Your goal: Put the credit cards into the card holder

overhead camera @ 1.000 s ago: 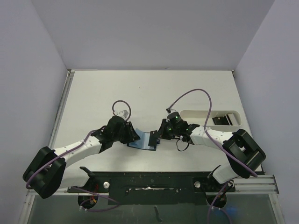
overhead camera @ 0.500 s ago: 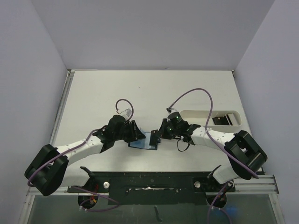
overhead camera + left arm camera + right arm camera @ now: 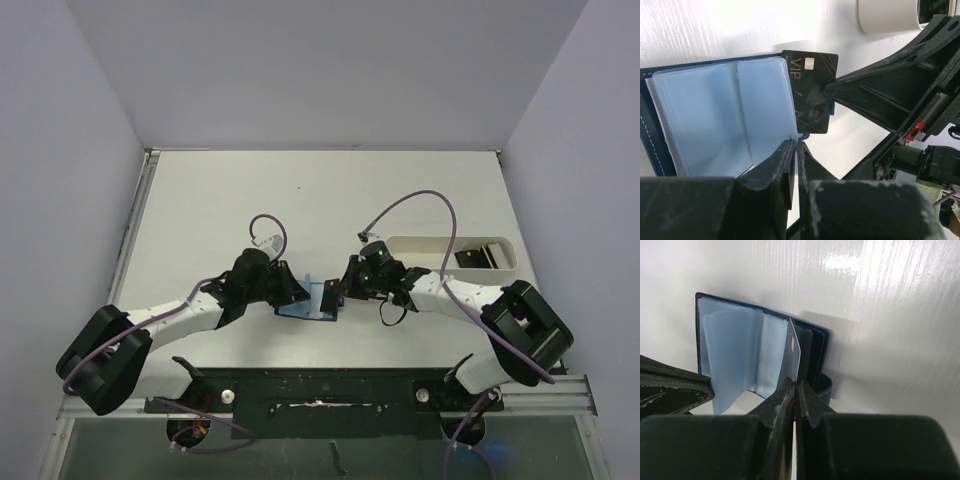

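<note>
gold "vip" on black card (image 3: 812, 95)

Place: robotics lab test cell | Enclosure: plain grey walls (image 3: 330, 70) at left, far and right | Surface: white table (image 3: 320, 190) | Fixtures: cabled left arm (image 3: 175, 318) and right arm (image 3: 455, 292) bolted to black rail (image 3: 320, 388), near edge

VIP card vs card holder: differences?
The VIP card is black with gold print; the card holder is navy with pale blue sleeves. The card is pinched in the right gripper at the holder's edge; the holder lies open on the table. The card is smaller than the open holder. Both are flat rectangles.
</note>
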Tool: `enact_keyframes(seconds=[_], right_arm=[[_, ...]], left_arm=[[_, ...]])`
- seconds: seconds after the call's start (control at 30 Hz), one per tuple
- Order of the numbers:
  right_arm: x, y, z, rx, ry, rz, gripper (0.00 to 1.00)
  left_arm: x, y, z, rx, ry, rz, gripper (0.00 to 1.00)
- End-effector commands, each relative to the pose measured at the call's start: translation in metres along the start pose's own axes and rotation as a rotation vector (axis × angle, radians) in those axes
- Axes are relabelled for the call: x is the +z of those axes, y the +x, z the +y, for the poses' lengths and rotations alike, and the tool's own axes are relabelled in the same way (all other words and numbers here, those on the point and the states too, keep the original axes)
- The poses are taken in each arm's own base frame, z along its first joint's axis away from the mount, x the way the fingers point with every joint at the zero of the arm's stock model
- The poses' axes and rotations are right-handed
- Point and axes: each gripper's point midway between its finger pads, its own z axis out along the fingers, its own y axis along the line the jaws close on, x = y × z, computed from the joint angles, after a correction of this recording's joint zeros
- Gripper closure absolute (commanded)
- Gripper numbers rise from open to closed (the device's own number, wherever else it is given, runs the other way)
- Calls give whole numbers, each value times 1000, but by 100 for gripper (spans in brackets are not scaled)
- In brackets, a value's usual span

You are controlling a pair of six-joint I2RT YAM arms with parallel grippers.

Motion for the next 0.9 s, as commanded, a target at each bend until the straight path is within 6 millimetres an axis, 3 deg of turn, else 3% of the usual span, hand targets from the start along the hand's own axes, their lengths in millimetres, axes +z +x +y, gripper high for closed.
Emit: enact_keyframes(seconds=[0.0,0.4,0.53,0.7,0.87], right_arm=[[-7,-10,5,-26,-8,-53,100],[-12,-15,10,-27,-16,-66,100],[-20,-20,16,-21,-31,-88,100],[-38,-39,29,-21,-60,-165,100],[-47,-57,47,-13,-104,-220,100]], left_arm=[[0,-8,-18,26,70,-32,97],[4,-5,-18,32,94,-23,100],[6,-4,-14,35,78,-18,89],[8,-3,-12,39,72,-11,100],[10,-4,-15,37,75,-7,100]])
